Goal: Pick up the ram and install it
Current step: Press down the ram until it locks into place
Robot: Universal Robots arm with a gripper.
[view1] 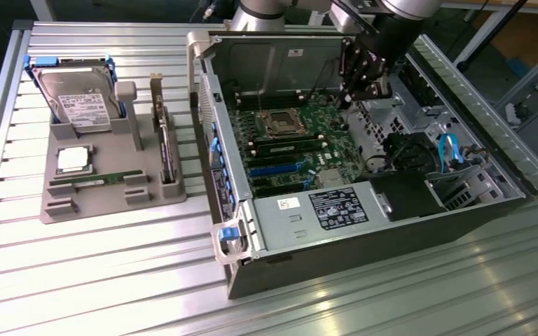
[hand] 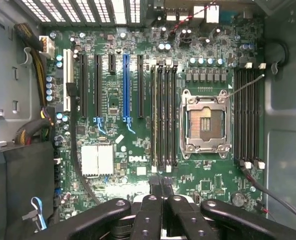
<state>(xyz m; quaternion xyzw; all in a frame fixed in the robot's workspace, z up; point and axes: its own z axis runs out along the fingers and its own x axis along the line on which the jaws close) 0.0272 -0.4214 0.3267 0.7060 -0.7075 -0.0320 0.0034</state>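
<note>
Gripper (view1: 355, 98) first: in the exterior view it's hung over the open computer case (view1: 372, 241), above the far end of the motherboard (view1: 293, 164), and nothing is seen pinched in it. The case is laid on its side with the panel off, presumably so the memory slots (view1: 279, 143) are faced upward and can be reached from above. The ram (view1: 87, 180) is parked well apart from the gripper. It's stood on its long edge in a groove of the grey holder (view1: 101, 204) beside the case, toward the desk (view1: 110, 280) edge at the exterior view's left. The hard drive (view1: 78, 98), the processor (view1: 73, 159) and the expansion card (view1: 163, 140) are slotted into the same holder, likely so every part is kept in a fixed, grabbable pose.

From the wrist view, the gripper (hand: 161, 189) is shown with its fingertips pressed together and nothing caught between them. The motherboard (hand: 137, 165) is looked down on squarely, with the memory slots (hand: 165, 115) lined up just beside the processor socket (hand: 205, 117). Whether a stick is already seated in one can't be told.
</note>
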